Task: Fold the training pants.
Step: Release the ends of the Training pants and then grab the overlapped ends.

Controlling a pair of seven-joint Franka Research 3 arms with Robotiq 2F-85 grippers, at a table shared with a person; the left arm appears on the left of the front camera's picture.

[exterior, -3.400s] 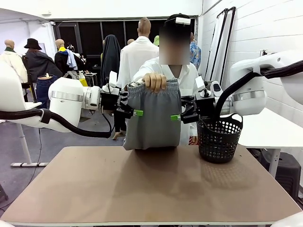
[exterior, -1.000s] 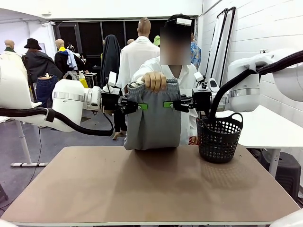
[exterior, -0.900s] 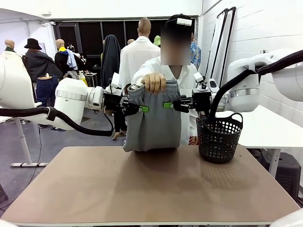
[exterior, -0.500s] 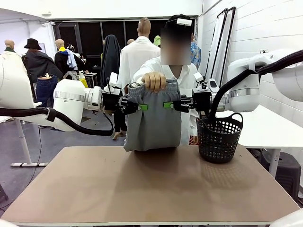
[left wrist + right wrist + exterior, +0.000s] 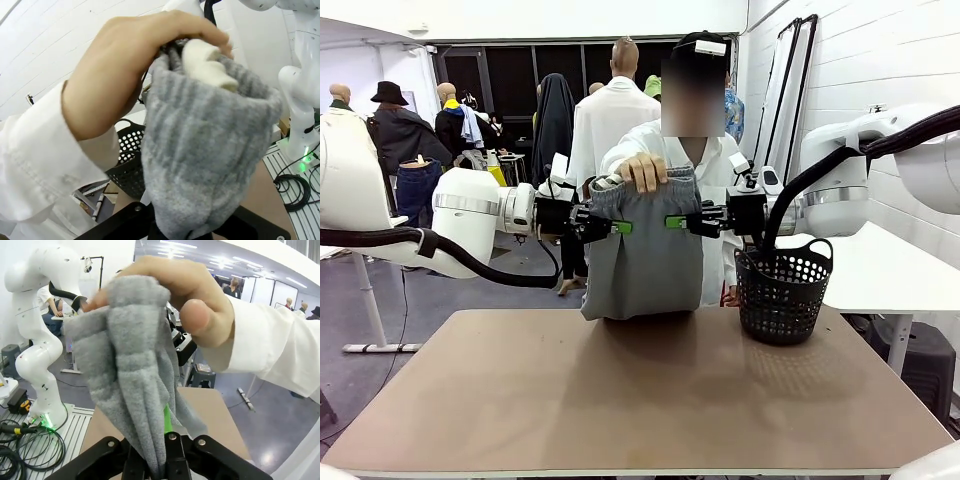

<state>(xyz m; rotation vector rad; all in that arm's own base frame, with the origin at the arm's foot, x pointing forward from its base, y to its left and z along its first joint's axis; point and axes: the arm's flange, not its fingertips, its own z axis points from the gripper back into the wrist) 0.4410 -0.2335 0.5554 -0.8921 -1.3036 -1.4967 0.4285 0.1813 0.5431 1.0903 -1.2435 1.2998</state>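
Note:
The light grey training pants hang upright over the table's far edge, their lower end resting on the tabletop. A person's hand grips the gathered waistband from above. My left gripper is shut on the pants' left side just under the waistband. My right gripper is shut on their right side at the same height. In the left wrist view the pants bunch between my fingers, with the hand above. In the right wrist view the pants are pinched between my fingers under the hand.
A black perforated basket stands at the table's far right, just below my right arm. The brown tabletop spreads bare toward me. The person in a white coat stands behind the pants.
Since the earliest frame both grippers have closed on the pants just below the waistband. Over the last second nothing has visibly moved.

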